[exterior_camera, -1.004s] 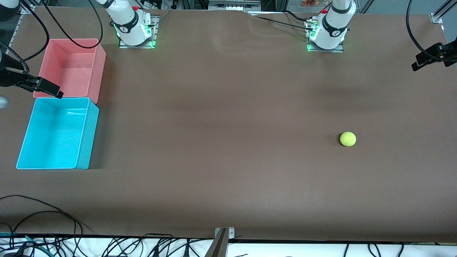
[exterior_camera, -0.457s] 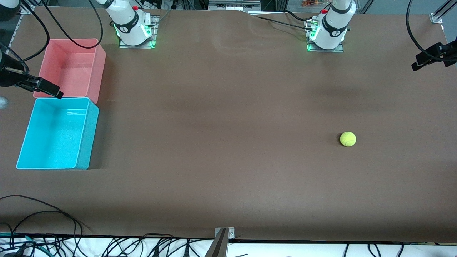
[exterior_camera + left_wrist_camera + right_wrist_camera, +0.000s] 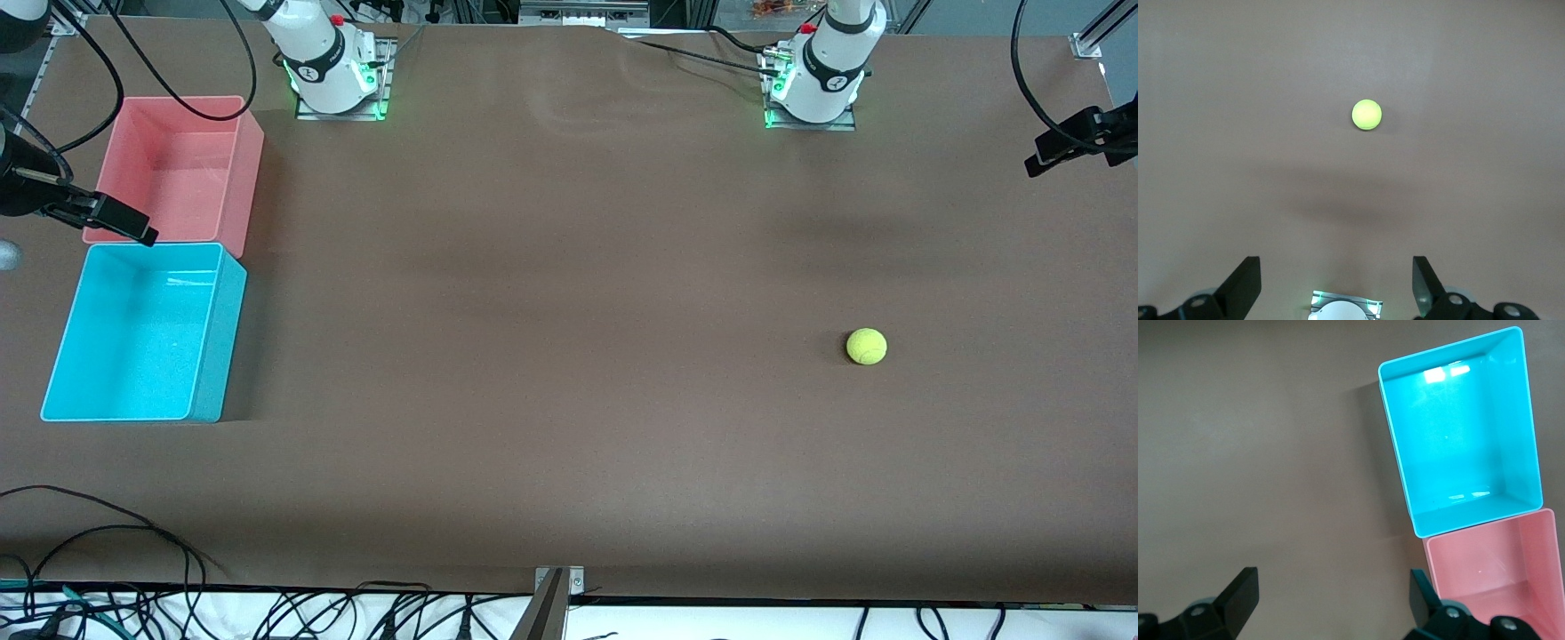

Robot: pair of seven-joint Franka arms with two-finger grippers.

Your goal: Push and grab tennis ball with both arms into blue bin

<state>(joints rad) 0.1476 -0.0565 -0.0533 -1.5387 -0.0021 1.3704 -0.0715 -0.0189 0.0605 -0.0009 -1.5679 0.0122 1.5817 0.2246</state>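
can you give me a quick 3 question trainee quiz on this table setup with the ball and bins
1. True or false: the tennis ball already lies inside the blue bin.
2. Which bin sits nearer the front camera? A) blue bin B) pink bin
3. Fill in: the left hand hangs over bare table with its fingers ____, and so does the right hand.

Key
1. False: it rests on the table toward the left arm's end; the bins stand at the right arm's end.
2. A: the pink bin is beside it, farther from the camera.
3. open
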